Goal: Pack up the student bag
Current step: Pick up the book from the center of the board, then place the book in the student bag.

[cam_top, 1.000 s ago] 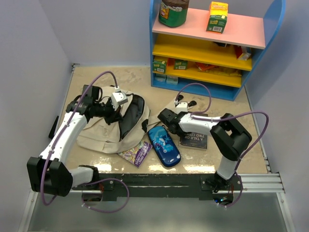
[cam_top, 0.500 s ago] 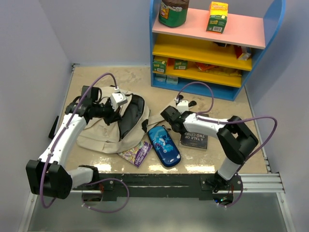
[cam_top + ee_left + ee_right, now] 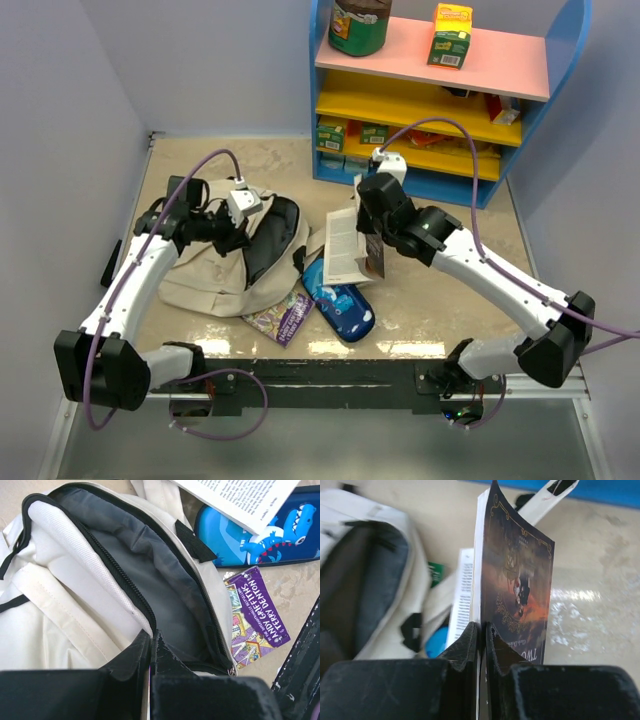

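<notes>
The student bag point(image 3: 210, 285), beige canvas, lies at the left with its zip mouth point(image 3: 270, 240) open and dark lining showing point(image 3: 150, 575). My left gripper point(image 3: 243, 243) is shut on the near edge of that opening point(image 3: 151, 636). My right gripper point(image 3: 370, 235) is shut on a dark-covered paperback book point(image 3: 352, 245), pinching its cover point(image 3: 481, 627). The book point(image 3: 520, 575) hangs in the air just right of the bag's mouth, its white pages fanned open.
A blue shark pencil case point(image 3: 342, 305) lies under the held book, with a purple book point(image 3: 283, 315) beside it near the table's front edge. A blue shelf unit point(image 3: 440, 110) with boxes and a jar stands at the back right. Walls close both sides.
The right gripper closed on the book and lifted it off the table, carrying it back and left above the pencil case. The left arm has kept its hold on the bag.
</notes>
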`<state>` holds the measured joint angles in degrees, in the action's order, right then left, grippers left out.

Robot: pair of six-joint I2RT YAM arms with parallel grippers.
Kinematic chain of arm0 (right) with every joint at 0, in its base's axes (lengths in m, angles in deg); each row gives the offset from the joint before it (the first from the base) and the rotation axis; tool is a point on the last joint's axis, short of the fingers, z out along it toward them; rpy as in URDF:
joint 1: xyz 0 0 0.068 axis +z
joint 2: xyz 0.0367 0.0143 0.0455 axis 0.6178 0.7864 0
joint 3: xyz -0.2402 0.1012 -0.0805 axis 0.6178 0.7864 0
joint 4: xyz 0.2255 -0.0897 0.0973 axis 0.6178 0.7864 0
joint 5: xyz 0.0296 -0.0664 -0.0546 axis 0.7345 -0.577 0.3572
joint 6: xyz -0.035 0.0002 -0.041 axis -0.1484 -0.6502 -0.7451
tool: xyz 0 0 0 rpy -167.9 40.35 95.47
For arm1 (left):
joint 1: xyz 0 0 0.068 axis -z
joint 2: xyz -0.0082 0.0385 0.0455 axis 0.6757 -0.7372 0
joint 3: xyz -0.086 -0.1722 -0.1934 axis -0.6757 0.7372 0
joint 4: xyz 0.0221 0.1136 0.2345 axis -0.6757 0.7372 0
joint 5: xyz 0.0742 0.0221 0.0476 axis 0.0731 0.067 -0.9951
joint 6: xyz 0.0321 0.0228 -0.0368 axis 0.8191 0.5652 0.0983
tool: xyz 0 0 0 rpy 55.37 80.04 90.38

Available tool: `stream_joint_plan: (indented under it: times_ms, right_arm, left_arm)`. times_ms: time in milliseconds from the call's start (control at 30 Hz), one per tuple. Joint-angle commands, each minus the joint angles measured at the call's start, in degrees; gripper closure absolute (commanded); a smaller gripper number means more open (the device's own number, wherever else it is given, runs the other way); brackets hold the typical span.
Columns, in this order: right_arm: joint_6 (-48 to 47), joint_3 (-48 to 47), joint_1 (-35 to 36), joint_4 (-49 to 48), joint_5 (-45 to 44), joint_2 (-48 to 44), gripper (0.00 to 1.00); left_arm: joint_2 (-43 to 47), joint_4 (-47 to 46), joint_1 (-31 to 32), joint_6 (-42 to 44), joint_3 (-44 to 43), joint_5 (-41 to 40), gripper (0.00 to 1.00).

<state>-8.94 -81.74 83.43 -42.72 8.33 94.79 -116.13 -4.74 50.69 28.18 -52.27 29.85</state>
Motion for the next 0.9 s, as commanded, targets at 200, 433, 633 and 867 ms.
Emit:
stream_joint_plan:
  times_ms: [200,433,633,867]
  right_arm:
    - [-6.24,-26.11,8.06,-0.49,1.86,3.55,1.0]
    - [-5.99,-35.0,10.97,-2.5,5.63,6.28,1.0]
    - [-4.49,-31.23,11.76,-10.58,12.66,7.16,1.0]
    - [-5.01,-17.53,11.68,-22.7,13.63,8.21,1.0]
  left_arm:
    - [0.22,-4.87,-3.17,-2.75,-0.09,-0.71,1.0]
    - [0.66,-5.23,-3.97,-2.31,2.37,-0.8,1.0]
    - [1.27,-5.32,-4.05,-1.87,4.31,-1.06,1.0]
    - [3.55,-3.12,-4.32,-1.08,4.22,0.17,1.0]
